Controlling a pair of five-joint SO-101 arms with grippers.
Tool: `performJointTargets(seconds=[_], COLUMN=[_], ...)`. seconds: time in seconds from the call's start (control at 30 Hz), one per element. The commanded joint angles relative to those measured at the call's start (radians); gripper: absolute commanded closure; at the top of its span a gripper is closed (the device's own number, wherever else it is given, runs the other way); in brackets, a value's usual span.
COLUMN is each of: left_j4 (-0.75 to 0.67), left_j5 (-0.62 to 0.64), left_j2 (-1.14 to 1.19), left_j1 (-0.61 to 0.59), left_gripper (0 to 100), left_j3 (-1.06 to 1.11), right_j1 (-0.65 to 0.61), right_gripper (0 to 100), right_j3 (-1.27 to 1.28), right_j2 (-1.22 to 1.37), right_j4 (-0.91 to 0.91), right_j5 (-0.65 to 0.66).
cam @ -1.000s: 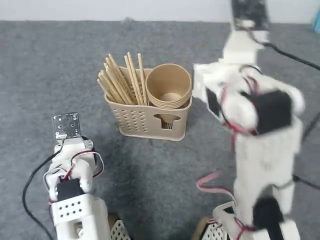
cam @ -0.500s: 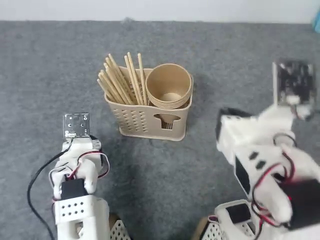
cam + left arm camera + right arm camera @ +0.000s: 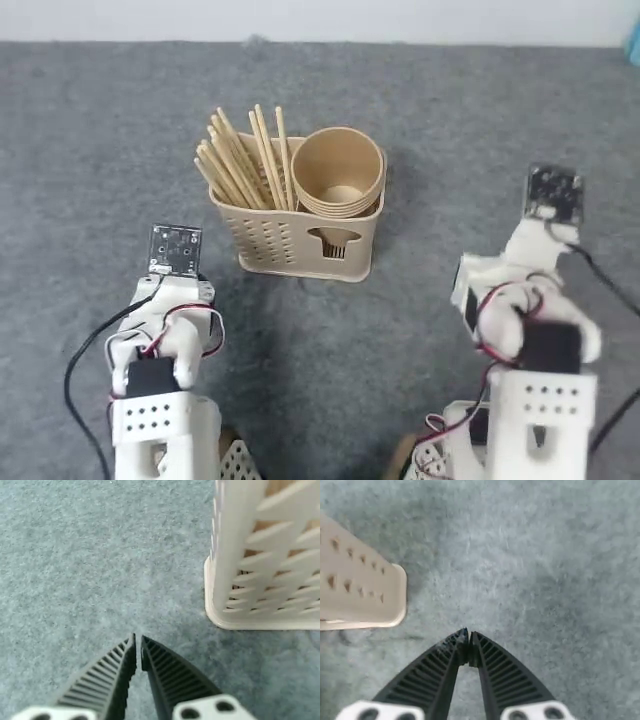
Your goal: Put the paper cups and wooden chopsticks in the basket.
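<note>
**Cups and chopsticks in the basket, both arms low at the near edge**

The beige slotted basket (image 3: 300, 245) stands upright mid-bench. In its right compartment sits a nested stack of paper cups (image 3: 338, 172), mouths up; the rims suggest perhaps 3 or 4, though the count is hard to make out. The left compartment holds a bundle of wooden chopsticks (image 3: 240, 160), leaning and fanning out above the rim.

The grey, carpet-like bench (image 3: 500, 130) lies around it. The left arm (image 3: 165, 345) sits near the basket's front left corner. The left fingers (image 3: 131, 650) are closed to a thin slit, holding nothing, just above the surface. The right arm (image 3: 530, 320) sits off the basket's right side. The right fingers (image 3: 464, 644) meet at the tips, empty.
</note>
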Motion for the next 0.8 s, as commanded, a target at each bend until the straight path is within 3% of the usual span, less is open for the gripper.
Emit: performJointTargets(seconds=[0.0, 0.33, 0.5, 0.6, 0.77], left_j4=[0.057, 0.089, 0.249, 0.262, 0.256], left_j5=[-0.005, 0.017, 0.058, 0.058, 0.054], left_j2=[-0.014, -0.095, -0.33, -0.453, -0.428], left_j1=[0.038, 0.087, 0.133, 0.11, 0.115], left_gripper=[99, 99, 99, 99, 99], left_j3=[-0.005, -0.004, 0.022, 0.074, 0.094], right_j1=[0.016, 0.013, 0.01, 0.01, 0.008], right_gripper=[99.1, 99.2, 99.2, 99.2, 99.1], right_j3=[0.106, 0.298, 0.411, 0.433, 0.523], right_j2=[-0.162, -0.358, -0.364, -0.364, -0.364], right_j4=[-0.045, -0.068, -0.14, -0.139, -0.139], right_j5=[0.037, 0.218, 0.216, 0.216, 0.215])
